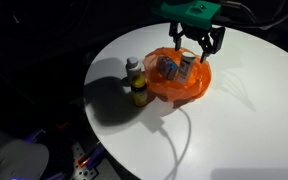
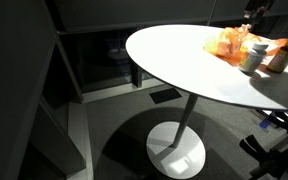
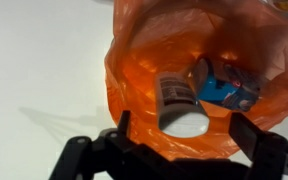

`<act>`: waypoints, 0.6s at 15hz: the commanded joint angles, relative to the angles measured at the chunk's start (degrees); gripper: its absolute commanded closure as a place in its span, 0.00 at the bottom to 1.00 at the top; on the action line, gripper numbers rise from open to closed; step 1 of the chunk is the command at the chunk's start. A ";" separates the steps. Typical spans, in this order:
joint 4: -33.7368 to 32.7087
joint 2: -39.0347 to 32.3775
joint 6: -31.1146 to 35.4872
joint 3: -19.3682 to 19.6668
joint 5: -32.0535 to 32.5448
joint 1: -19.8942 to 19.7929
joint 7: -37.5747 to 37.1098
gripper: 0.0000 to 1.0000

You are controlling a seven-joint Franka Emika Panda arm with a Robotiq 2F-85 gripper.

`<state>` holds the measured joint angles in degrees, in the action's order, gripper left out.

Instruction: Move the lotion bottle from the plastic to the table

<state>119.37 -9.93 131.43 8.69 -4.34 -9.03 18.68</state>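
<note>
An orange plastic bag (image 1: pixel 179 85) lies open on the round white table (image 1: pixel 244 110). Inside it stands a white lotion bottle (image 3: pixel 179 108) with a dark label, leaning a little, next to a blue box (image 3: pixel 224 85). My gripper (image 1: pixel 196 45) hangs just above the bag with its fingers spread wide. In the wrist view the black fingers (image 3: pixel 184 140) stand on either side of the bottle's near end, not touching it. The bag also shows in an exterior view (image 2: pixel 227 42) at the table's far side.
Two small bottles (image 1: pixel 136 82) stand upright on the table just beside the bag; they also show in an exterior view (image 2: pixel 254 55). One of them is brown. The table stands on a single pedestal foot (image 2: pixel 176 148).
</note>
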 commanded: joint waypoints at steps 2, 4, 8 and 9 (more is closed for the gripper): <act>-1.92 -1.98 0.24 -1.38 -1.64 -1.12 2.73 0.27; -2.19 -2.49 0.32 -1.53 -1.38 -1.13 2.70 0.32; -1.96 -2.05 0.52 -1.68 -0.26 -0.83 1.86 0.64; -1.28 -0.99 0.36 -1.61 0.25 -0.59 1.02 0.72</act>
<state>118.51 -11.78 131.72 7.76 -4.72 -9.04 19.40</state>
